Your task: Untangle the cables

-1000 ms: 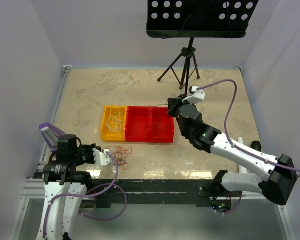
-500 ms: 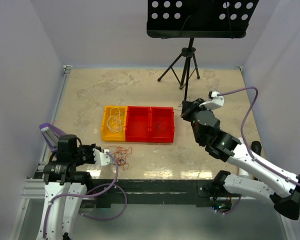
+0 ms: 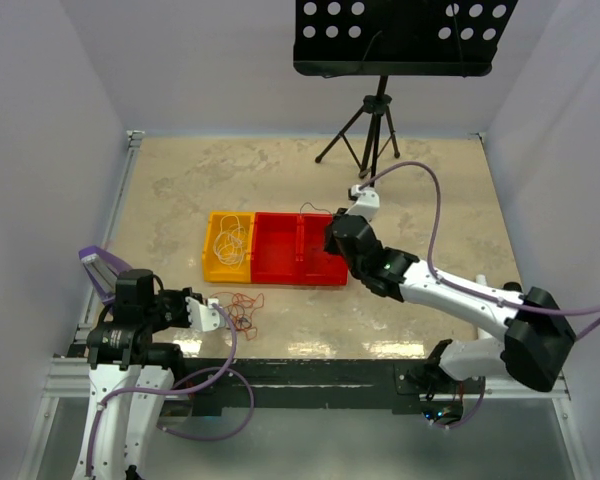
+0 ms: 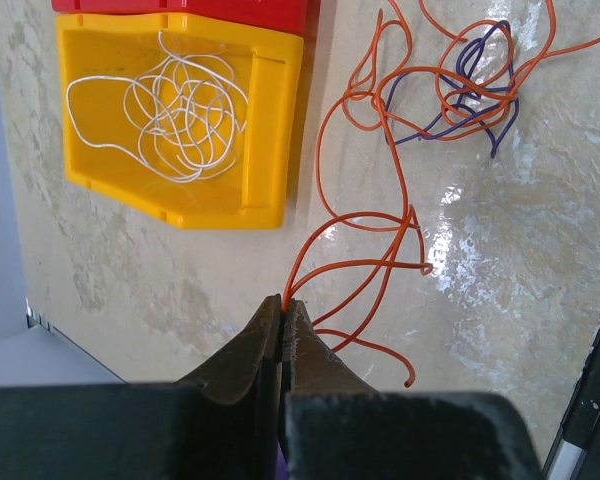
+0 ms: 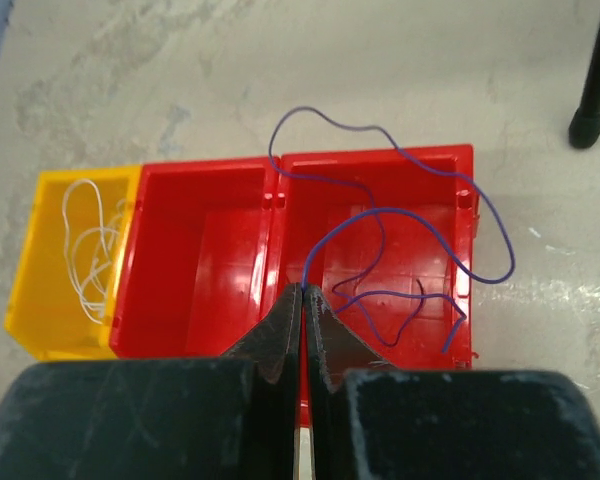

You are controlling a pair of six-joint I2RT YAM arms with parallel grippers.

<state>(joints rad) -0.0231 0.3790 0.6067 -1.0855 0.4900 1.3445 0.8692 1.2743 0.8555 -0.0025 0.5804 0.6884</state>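
The left hand (image 4: 284, 310) sits low at the near left edge of the tabletop (image 3: 180, 190), its fingers pressed together and clamped on one end of an orange wire (image 4: 408, 205). From the fingertips that wire runs away in loose curves across the tabletop to a small tangle (image 3: 245, 310), where it is wound together with a purple loop (image 4: 450, 122). The tangle lies just in front of the bins, apart from them.

Beyond it stands a yellow bin (image 4: 270, 140), holding a coil of white wire (image 4: 180, 110). Touching its right side is a red bin (image 5: 200, 230) with two compartments; the one next to the yellow bin has nothing in it.

The right hand (image 5: 302, 292) hangs over the red bin, near the wall between its compartments. Its fingers are closed on a purple wire (image 5: 380, 212), pinched at one end. The wire loops over the right compartment, with part of it lying inside and other curves passing over the far rim and the right rim.

At the far edge of the tabletop stands a black music stand (image 3: 380, 110) on a tripod.
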